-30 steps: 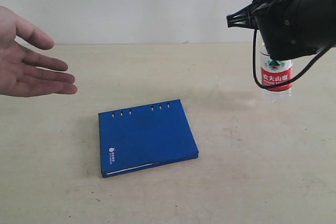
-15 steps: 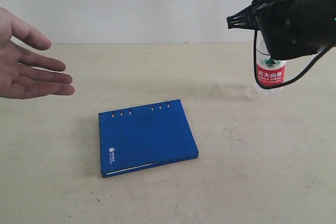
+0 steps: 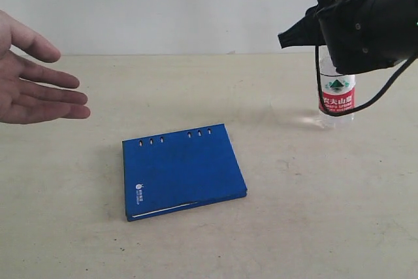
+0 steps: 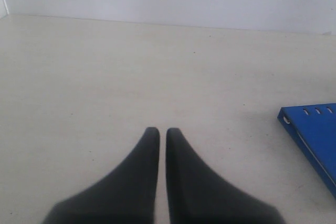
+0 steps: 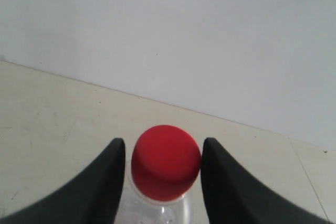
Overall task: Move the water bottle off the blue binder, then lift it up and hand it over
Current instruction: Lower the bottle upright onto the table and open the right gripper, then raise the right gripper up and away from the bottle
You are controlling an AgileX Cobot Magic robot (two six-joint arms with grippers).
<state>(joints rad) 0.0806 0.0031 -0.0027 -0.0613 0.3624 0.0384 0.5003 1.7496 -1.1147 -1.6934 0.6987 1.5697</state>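
The clear water bottle (image 3: 337, 99), red cap on and contents too faint to judge, stands upright on the table (image 3: 294, 213) at the far right, well apart from the blue binder (image 3: 183, 171), which lies flat and bare. The right gripper (image 5: 163, 141) is opening around it, one finger close on each side of the neck just below the cap, while the left gripper (image 4: 158, 129) hangs nearly closed on nothing. Half a second ago the bottle sat slightly higher; the open hand (image 3: 32, 83) at the left has barely shifted
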